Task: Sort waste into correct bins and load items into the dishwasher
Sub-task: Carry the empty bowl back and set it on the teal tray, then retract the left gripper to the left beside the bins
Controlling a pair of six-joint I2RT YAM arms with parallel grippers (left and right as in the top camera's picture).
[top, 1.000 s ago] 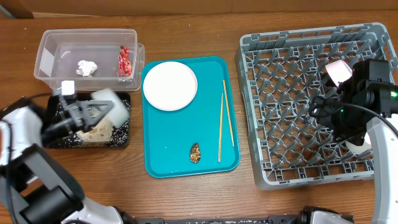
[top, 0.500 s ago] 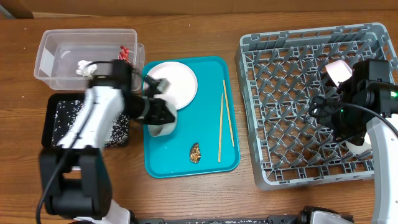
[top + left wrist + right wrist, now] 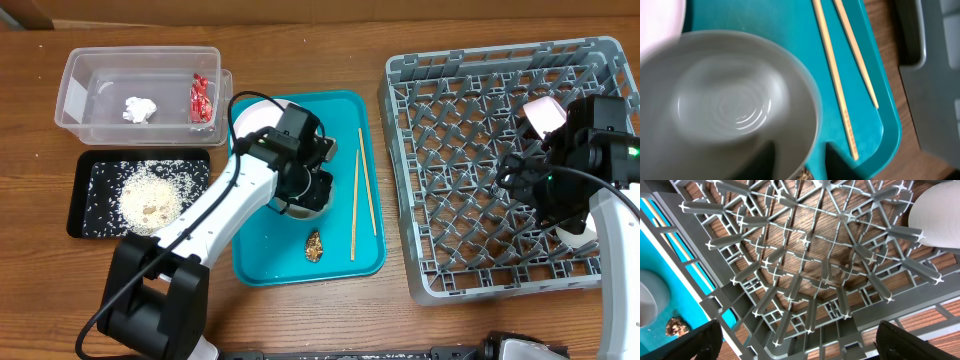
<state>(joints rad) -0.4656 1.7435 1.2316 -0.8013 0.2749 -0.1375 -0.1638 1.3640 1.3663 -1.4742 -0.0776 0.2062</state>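
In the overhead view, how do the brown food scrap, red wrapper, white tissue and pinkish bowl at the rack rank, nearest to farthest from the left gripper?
From the left gripper:
1. Brown food scrap, just beside it, on the teal tray.
2. Red wrapper, clear tub's right end.
3. White tissue, tub's middle.
4. Pinkish bowl, far right, at the rack.

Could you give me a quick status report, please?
Left gripper releasing empty bowl over teal tray. Right gripper open, empty, over dish rack. Chopsticks and food scrap on tray.
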